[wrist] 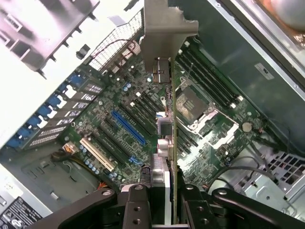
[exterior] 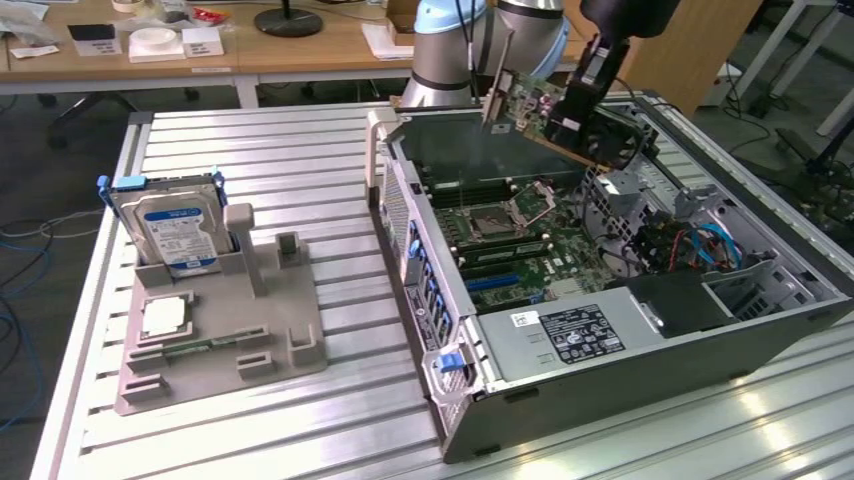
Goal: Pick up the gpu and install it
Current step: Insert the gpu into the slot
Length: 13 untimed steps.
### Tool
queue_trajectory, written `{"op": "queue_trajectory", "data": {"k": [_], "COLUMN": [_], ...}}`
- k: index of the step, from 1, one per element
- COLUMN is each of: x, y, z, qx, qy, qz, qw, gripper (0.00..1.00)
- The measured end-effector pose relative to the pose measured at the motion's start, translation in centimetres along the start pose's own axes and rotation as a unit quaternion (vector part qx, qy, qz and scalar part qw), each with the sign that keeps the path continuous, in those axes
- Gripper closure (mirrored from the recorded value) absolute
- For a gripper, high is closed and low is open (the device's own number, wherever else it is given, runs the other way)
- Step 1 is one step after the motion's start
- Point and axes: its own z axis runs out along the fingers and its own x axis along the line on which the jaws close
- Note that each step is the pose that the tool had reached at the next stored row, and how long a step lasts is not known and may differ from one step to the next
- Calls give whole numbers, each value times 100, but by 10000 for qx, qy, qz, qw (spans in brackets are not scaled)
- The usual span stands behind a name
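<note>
Standing at the exterior view's left: hard drive sat upright in a grey holder on the desk, well apart from the work.
Centre: open computer case, its motherboard exposed.
Right of centre: gpu hung tilted above the case, clear of the motherboard, pale bracket toward the exterior view's left.
Grip: the gripper had its fingers clamped on the gpu's upper edge.
Long axis: ran from the fingers out to the bracket.
Key relation: blue slot lay below and beside the card's edge, judged not aligned with it.
</note>
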Motion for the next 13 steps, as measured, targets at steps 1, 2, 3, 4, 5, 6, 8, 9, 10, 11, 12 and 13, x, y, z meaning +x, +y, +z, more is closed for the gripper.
{"op": "queue_trajectory", "data": {"k": [1,2,3,4,5,6,8,9,10,11,12,13], "x": [0,0,0,0,0,0,0,0,0,0,0,0], "y": [0,0,0,0,0,0,0,0,0,0,0,0], "z": [0,0,0,1,2,2,3,3,3,3,4,4], "qx": [0,0,0,0,0,1,1,1,1,1,1,1], "qy": [3,6,9,12,15,18,24,27,30,34,36,40], "qz": [-76,-152,-229,-308,-399,-484,-657,-743,-829,-915,-1004,-1088], "qw": [10000,9999,9997,9995,9992,9988,9978,9972,9966,9958,9949,9941], "gripper": [72,72,72,72,72,72,72,72,72,72,72,72]}}
